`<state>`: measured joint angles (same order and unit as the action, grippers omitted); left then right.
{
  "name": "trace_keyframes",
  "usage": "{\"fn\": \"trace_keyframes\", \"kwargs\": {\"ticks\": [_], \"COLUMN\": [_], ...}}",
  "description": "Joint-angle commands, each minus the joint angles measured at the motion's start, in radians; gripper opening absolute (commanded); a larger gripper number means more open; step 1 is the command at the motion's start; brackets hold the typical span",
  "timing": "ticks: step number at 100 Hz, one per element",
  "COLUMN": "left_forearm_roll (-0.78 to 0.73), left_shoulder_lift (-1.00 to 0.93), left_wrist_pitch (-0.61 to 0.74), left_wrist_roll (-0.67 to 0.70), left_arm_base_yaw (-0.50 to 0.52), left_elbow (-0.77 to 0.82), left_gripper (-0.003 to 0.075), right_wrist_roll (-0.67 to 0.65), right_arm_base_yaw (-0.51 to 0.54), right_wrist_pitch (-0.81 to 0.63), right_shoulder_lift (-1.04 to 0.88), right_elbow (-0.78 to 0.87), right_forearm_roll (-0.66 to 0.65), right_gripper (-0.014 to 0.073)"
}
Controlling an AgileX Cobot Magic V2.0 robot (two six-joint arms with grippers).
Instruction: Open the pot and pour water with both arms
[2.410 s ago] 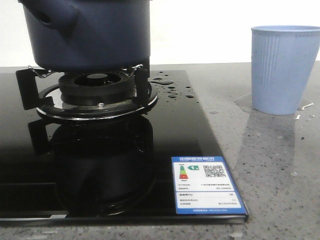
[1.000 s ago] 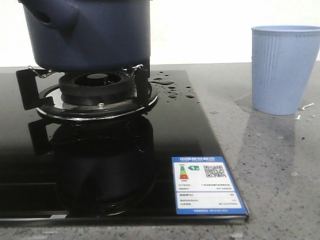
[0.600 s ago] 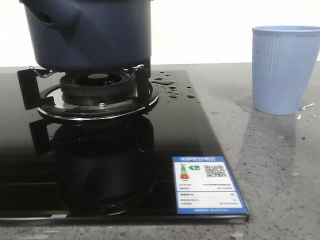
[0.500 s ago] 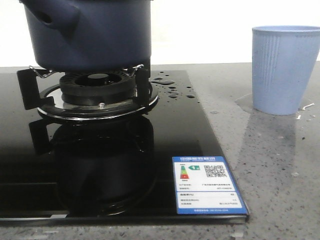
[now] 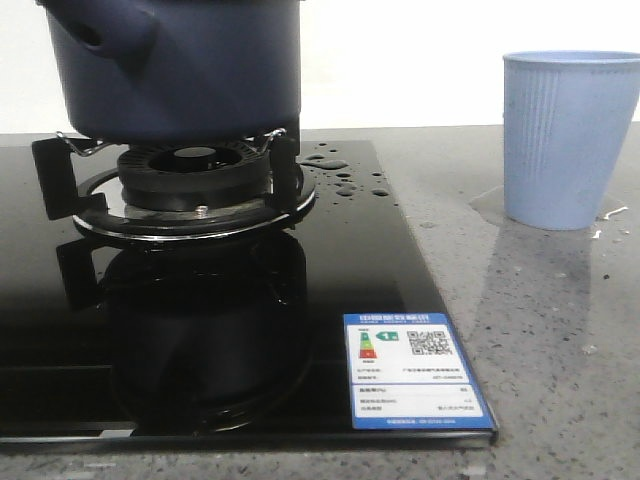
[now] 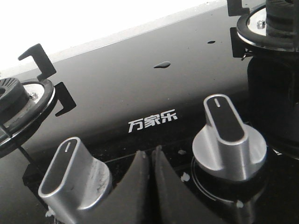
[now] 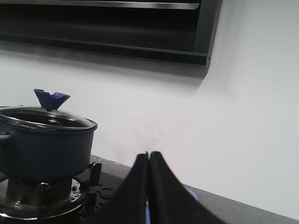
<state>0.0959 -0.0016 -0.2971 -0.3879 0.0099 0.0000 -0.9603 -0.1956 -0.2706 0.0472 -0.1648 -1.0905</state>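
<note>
The dark navy pot (image 5: pixel 180 70) stands on the right burner (image 5: pixel 190 185) of the black glass hob, its stubby handle at the left. In the right wrist view the pot (image 7: pixel 44 149) carries a glass lid with a blue knob (image 7: pixel 51 99). Water droplets (image 5: pixel 345 180) lie on the hob beside the burner, and a puddle (image 5: pixel 485 205) lies at the foot of the pale blue cup (image 5: pixel 568 135). My left gripper (image 6: pixel 151 156) is shut and empty, low over the hob between two silver knobs. My right gripper (image 7: pixel 148 156) is shut and empty, away from the pot. No gripper shows in the front view.
Two silver control knobs (image 6: pixel 74 175) (image 6: pixel 229 140) flank the left gripper. A second burner (image 6: pixel 18 100) sits farther off in the left wrist view. A range hood (image 7: pixel 107 28) hangs on the white wall. An energy label (image 5: pixel 415 370) sits at the hob's front corner on the black glass.
</note>
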Motion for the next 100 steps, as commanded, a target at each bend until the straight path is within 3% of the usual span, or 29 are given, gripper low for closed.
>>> {"fn": "trace_keyframes", "kwargs": {"ticks": [1,15,23,34,41,46,52,70,80,93,100], "left_forearm_roll": [0.002,0.002,0.002,0.002,0.002,0.002,0.002,0.003,0.003,0.003,0.003], "left_shoulder_lift": [-0.027,-0.027,-0.027,-0.027,-0.027,-0.027,-0.027,-0.027,-0.027,-0.027,-0.027], "left_wrist_pitch": [0.073,0.073,0.073,0.073,0.073,0.073,0.073,0.073,0.073,0.073,0.073], "left_wrist_roll": [0.013,0.013,0.013,0.013,0.013,0.013,0.013,0.013,0.013,0.013,0.013], "left_arm_base_yaw": [0.002,0.002,0.002,0.002,0.002,0.002,0.002,0.002,0.002,0.002,0.002], "left_elbow": [0.040,0.040,0.040,0.040,0.040,0.040,0.040,0.040,0.040,0.040,0.040], "left_gripper": [-0.0020,-0.0019,-0.0019,-0.0019,-0.0019,-0.0019,-0.0019,-0.0019,-0.0019,-0.0020,-0.0019], "right_wrist_roll": [-0.001,-0.001,-0.001,-0.001,-0.001,-0.001,0.009,0.009,0.026,0.026,0.026], "right_arm_base_yaw": [0.008,0.008,0.008,0.008,0.008,0.008,0.008,0.008,0.008,0.008,0.008], "right_wrist_pitch": [-0.020,-0.015,0.078,0.281,0.439,0.560,0.581,0.427,0.412,0.413,0.400], "right_shoulder_lift": [0.010,0.010,0.010,0.010,0.010,0.010,0.010,0.002,-0.002,-0.002,-0.002], "right_elbow": [-0.024,-0.016,0.011,0.052,0.059,0.066,0.093,0.186,0.184,0.184,0.184], "right_forearm_roll": [0.010,0.008,0.051,0.507,0.599,0.595,0.563,0.397,0.354,0.387,0.478], "right_gripper": [-0.0057,-0.0058,-0.0057,-0.0058,-0.0058,-0.0057,-0.0057,-0.0058,-0.0057,-0.0057,-0.0058]}}
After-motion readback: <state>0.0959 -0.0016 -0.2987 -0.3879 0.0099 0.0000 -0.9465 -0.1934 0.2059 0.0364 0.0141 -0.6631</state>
